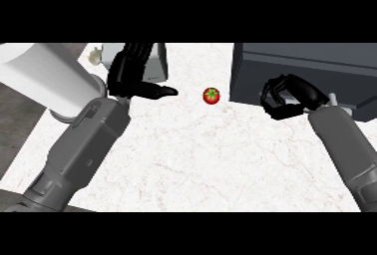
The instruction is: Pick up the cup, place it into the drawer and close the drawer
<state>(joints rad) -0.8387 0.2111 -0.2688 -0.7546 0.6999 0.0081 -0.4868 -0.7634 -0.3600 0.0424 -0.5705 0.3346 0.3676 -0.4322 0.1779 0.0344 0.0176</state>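
My right hand (pixel 288 95) is curled at the front edge of the dark grey drawer unit (pixel 309 57) on the right. Only a pale sliver of the cup (pixel 295 102) shows between the fingers and thumb, which wrap round it. Most of the cup is hidden by the hand. My left hand (pixel 134 69) rests open at the upper left, fingers pointing away and thumb sticking out to the right, holding nothing.
A small red tomato (pixel 211 95) lies on the white marble counter (pixel 199 159) between the hands. A tall white cylinder (pixel 44 74) stands at the left edge. A grey box (pixel 159 67) sits behind the left hand, with a small cream object (pixel 94 56) beside it.
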